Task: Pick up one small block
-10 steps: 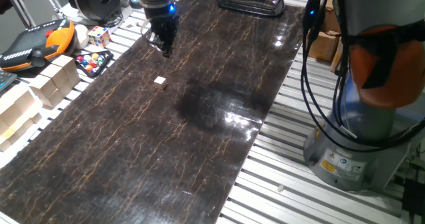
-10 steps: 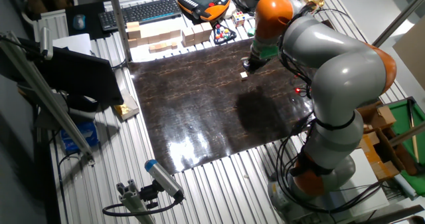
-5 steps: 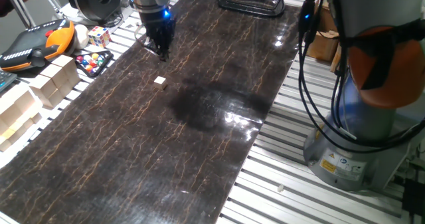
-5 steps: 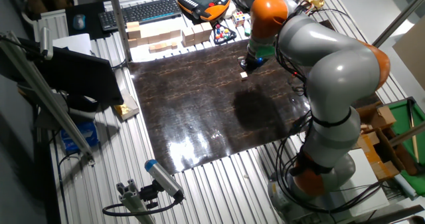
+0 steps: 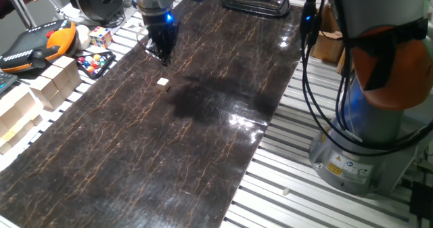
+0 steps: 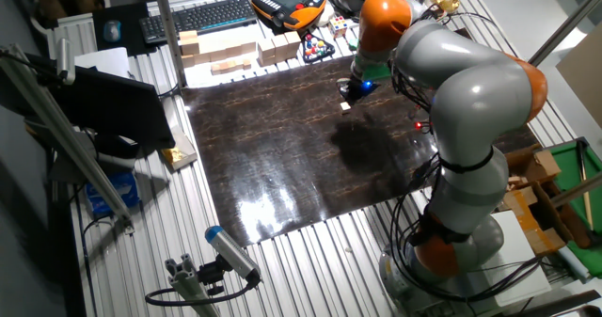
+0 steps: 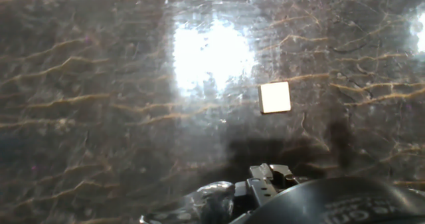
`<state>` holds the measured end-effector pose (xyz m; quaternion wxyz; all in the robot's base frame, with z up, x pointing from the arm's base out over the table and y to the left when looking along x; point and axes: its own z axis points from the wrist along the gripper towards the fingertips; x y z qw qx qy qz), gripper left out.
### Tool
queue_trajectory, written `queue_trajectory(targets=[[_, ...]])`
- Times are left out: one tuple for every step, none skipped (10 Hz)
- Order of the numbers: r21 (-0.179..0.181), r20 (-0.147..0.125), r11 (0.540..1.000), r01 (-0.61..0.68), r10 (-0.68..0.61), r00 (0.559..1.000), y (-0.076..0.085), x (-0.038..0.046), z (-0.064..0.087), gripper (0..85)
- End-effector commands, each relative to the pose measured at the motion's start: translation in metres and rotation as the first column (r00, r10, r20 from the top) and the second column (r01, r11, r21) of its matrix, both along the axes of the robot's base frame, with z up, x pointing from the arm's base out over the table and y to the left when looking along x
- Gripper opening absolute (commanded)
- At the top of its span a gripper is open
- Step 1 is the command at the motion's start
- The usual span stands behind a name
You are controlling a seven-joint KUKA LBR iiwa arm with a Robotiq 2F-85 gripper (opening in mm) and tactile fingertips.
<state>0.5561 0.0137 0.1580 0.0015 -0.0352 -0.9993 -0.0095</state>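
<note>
No legible writing, small block (image 5: 163,82) (image 6: 345,106) (image 7: 275,97) flat on dark marbled table (image 5: 203,140) — no long axis, my gripper (image 5: 162,51) hovers near — finger state cannot be told.

Hand (image 5: 163,55) near small block (image 5: 163,82)

The arm reaches across with its gripper (image 5: 163,54) pointing down, hanging low; whether the fingers are parted is unclear.
</note>
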Motion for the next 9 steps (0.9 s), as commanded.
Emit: queue_trajectory(targets=[[-0.002,-0.007,1.0,0.007,-0.007,1.0,-0.001,0.0008,-0.004,0.7],[-0.012,-0.013,1.0,0.021,-0.021,1.0,-0.001,0.0012,-0.006,0.7],[-0.018,-0.014,0.999,0.027,-0.027,1.0,-0.002,0.002,-0.009,0.7],[-0.016,-0.011,1.0,0.022,-0.023,1.0,-0.003,0.0035,-0.011,0.7],[-0.015,-0.01,1.0,0.016,-0.016,1.0,-0.003,0.0055,-0.013,0.7],[-0.008,-0.008,1.0,0.009,-0.009,1.0,-0.004,0.0079,-0.015,0.7],[-0.002,-0.014,1.0,0.002,-0.002,1.0,-0.004,0.0121,-0.015,0.7],[-0.005,-0.02,1.0,-0.005,0.005,1.0,-0.004,0.0158,-0.014,0.7],[-0.007,-0.017,1.0,-0.005,0.005,1.0,-0.004,0.0169,-0.014,0.7]])
